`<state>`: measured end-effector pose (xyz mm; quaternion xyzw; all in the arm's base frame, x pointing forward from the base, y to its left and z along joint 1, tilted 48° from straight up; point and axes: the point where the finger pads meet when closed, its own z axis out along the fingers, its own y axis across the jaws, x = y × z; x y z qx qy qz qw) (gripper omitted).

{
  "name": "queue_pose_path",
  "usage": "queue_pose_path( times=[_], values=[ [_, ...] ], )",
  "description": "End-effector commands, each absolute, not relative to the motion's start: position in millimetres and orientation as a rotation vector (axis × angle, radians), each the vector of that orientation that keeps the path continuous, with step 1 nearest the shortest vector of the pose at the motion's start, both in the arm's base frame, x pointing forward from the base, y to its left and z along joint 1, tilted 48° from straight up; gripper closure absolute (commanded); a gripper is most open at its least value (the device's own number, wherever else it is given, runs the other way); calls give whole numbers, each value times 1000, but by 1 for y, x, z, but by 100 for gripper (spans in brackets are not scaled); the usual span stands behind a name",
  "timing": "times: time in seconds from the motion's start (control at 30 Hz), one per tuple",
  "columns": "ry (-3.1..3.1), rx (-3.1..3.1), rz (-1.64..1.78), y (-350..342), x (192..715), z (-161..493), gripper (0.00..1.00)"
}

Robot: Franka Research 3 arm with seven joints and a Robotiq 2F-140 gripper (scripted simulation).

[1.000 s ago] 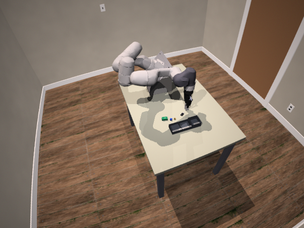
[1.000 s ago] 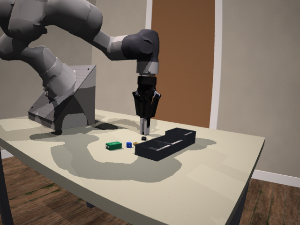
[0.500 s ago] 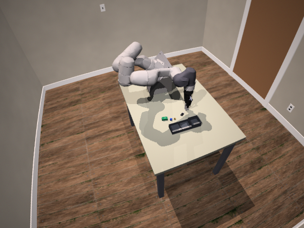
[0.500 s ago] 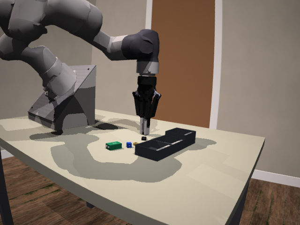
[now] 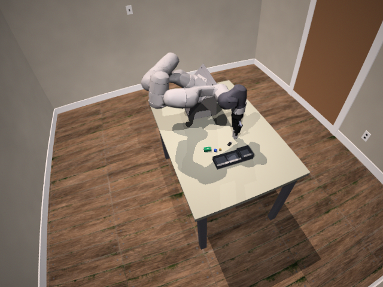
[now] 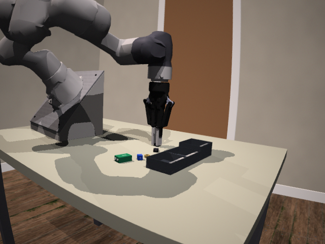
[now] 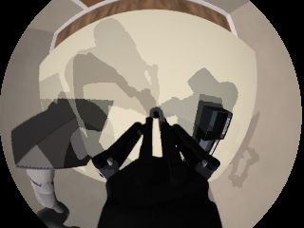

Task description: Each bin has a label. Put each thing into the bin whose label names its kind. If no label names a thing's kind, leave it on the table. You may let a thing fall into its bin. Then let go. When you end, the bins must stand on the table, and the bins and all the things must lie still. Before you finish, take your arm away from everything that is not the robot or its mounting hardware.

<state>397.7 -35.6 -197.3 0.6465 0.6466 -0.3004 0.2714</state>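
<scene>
My gripper [image 5: 235, 136] [image 6: 156, 143] [image 7: 156, 114] points straight down with its tips at the table top [image 5: 271, 160] [image 6: 223, 183], just behind the black bins. Its fingers are nearly together, shut on a tiny dark thing [image 7: 154, 112] that shows only in the wrist view; its kind is too small to tell. A small black piece [image 5: 229, 143] [image 6: 156, 150] lies just in front of the tips, apart from them. A yellow ring [image 5: 220, 149] [image 6: 147, 155], a blue cube [image 5: 215, 149] [image 6: 139, 156] and a green block [image 5: 207, 149] [image 6: 122, 157] lie in a row to the left. The black row of three bins [image 5: 234, 157] [image 6: 167, 168] [image 7: 212, 123] stands on the table; its labels are unreadable.
The arm's grey base mount [image 5: 202, 77] [image 6: 75, 115] stands at the back of the table. The table's edges are well away from the things.
</scene>
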Motion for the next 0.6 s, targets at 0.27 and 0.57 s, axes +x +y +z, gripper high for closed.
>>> queue_pose_path(
  times=[0.27, 0.57],
  values=[
    [1736, 1745, -806, -14, 399, -177, 93],
    [1736, 1745, -806, 6, 400, -159, 93]
  ],
)
